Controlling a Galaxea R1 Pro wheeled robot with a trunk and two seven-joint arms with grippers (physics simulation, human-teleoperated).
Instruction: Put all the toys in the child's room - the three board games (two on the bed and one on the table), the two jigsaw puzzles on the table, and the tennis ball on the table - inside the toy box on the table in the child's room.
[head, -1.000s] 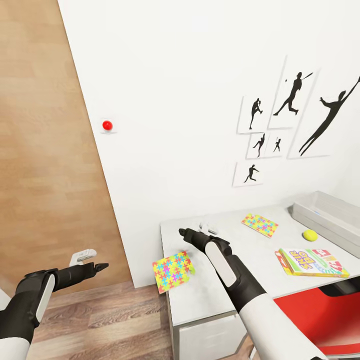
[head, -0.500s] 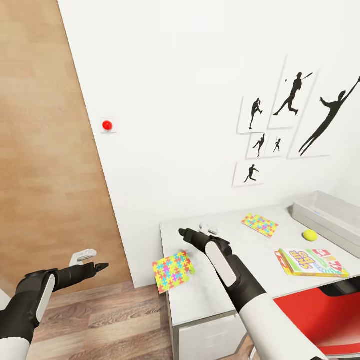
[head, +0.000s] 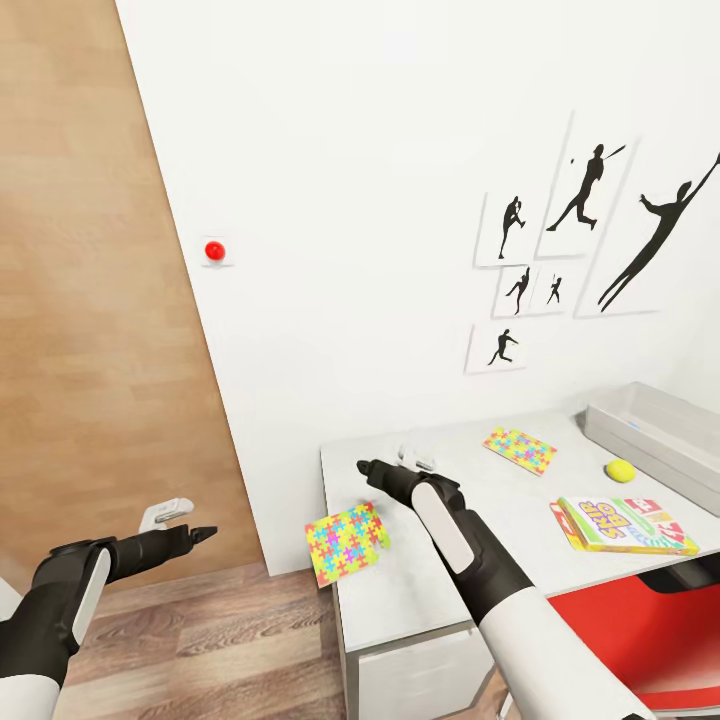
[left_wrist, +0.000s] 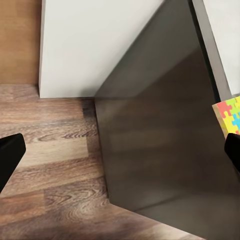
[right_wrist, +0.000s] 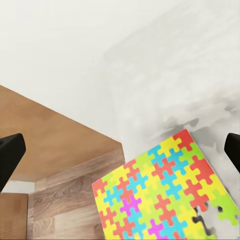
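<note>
One jigsaw puzzle (head: 347, 542) lies at the table's (head: 420, 590) left edge, overhanging it; the right wrist view has it as a mosaic square (right_wrist: 165, 197) and its corner (left_wrist: 229, 113) is seen from the left wrist. My right gripper (head: 388, 462) hovers open just beyond it, above the table top. A second jigsaw puzzle (head: 519, 449) lies farther back. Near the grey toy box (head: 660, 432) at the right sit the tennis ball (head: 620, 470) and the Skip-Bo board game (head: 622, 524). My left gripper (head: 188, 520) is open over the floor, left of the table.
A red chair (head: 640, 620) stands tucked at the table's front right. The white wall carries black sports pictures (head: 590, 190) and a red button (head: 214, 250). A brown wooden panel (head: 90, 300) fills the left. The table's dark side panel (left_wrist: 150, 140) meets the wood-plank floor (left_wrist: 50, 175).
</note>
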